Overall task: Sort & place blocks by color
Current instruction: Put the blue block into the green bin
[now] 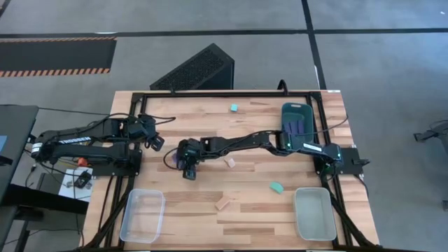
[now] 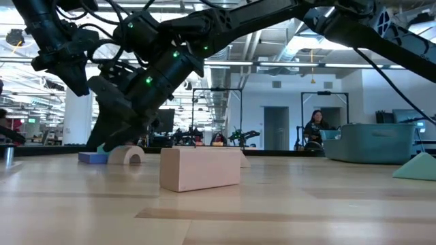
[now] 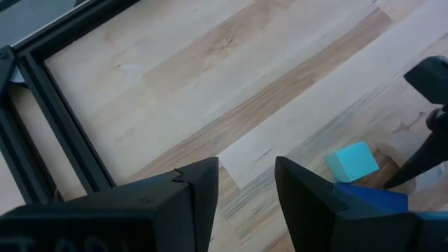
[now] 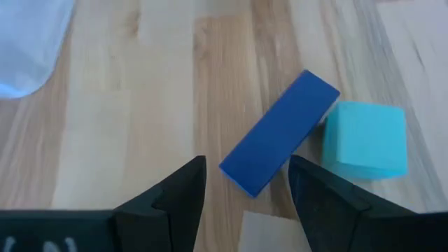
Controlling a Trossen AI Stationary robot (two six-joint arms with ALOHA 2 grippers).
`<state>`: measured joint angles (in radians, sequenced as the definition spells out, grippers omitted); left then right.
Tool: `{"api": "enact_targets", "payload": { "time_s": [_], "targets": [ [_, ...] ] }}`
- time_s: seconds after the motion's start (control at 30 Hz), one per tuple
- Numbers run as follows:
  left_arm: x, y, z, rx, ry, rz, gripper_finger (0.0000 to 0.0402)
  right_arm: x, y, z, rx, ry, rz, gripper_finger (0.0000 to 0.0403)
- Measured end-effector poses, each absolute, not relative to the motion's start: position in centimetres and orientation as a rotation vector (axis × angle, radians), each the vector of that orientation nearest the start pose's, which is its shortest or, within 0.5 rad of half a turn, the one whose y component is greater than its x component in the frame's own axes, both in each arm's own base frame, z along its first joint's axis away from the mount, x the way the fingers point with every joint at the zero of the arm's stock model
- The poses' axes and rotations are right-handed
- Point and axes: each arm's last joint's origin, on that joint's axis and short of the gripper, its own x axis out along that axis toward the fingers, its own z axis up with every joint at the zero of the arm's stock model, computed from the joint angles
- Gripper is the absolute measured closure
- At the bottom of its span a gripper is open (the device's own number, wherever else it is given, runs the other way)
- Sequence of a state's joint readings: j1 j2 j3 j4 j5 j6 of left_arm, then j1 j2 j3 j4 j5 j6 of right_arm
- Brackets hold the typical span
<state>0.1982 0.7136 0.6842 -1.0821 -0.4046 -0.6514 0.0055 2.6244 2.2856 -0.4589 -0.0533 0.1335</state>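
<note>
A dark blue bar point(image 4: 280, 138) lies flat on the table with a cyan cube point(image 4: 365, 140) against its far end. A pale wood piece point(image 4: 271, 235) lies just beside them. My right gripper point(image 4: 246, 164) point(image 1: 187, 168) hangs open, slanting down over them, with its fingers on either side of the bar's near end, and I cannot tell whether they touch it. My left gripper point(image 3: 246, 168) point(image 1: 157, 143) waits open and empty at the table's left, and its view also shows the cube point(image 3: 353, 161). Other blocks lie loose: a teal cube point(image 1: 234, 108), a teal block point(image 1: 276, 187), and wood blocks point(image 1: 229, 162) point(image 1: 224, 203).
A dark teal tray point(image 1: 297, 112) holding dark blue blocks stands at the far right. A clear tray point(image 1: 143, 213) sits at the near left and a grey tray point(image 1: 313, 212) at the near right. A black frame point(image 1: 133, 105) borders the table. People show in the room beyond.
</note>
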Motion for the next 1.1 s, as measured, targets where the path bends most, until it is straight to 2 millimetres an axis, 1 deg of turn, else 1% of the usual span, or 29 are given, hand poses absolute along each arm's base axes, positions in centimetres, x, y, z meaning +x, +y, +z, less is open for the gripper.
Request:
{"api": "enact_targets", "payload": {
  "time_s": [0.3, 0.47, 0.6, 0.73, 0.83, 0.9, 0.97, 1.1],
  "targets": [
    [10.5, 3.3, 24.4, -0.450, 0.898, 0.877, 0.0274, 56.8, 2.0, 14.0, 0.159, 0.786, -0.138, 0.0166],
    [10.5, 3.3, 24.4, -0.450, 0.898, 0.877, 0.0274, 56.8, 1.8, 14.0, 0.168, 0.785, -0.161, 0.0158],
    [10.5, 3.3, 24.4, -0.454, 0.897, 0.878, 0.0274, 56.7, 1.4, 12.8, 0.210, 0.820, -0.180, 0.0158],
    [10.4, 3.3, 24.4, -0.455, 0.897, 0.877, 0.0274, 56.4, 1.1, 12.5, 0.239, 0.863, -0.202, 0.0157],
    [10.5, 3.3, 24.4, -0.455, 0.897, 0.877, 0.0274, 56.4, 0.8, 12.1, 0.215, 0.865, -0.204, 0.0158],
    [10.4, 3.3, 24.4, -0.454, 0.897, 0.877, 0.0274, 56.5, 0.6, 12.1, 0.215, 0.859, -0.208, 0.0162],
    [10.5, 3.3, 24.4, -0.454, 0.897, 0.877, 0.0274, 56.5, 0.0, 12.1, 0.228, 0.861, -0.220, 0.0170],
    [10.4, 3.3, 24.5, -0.452, 0.896, 0.880, 0.0274, 56.4, -0.5, 12.1, 0.236, 0.862, -0.230, 0.0206]
  ]
}}
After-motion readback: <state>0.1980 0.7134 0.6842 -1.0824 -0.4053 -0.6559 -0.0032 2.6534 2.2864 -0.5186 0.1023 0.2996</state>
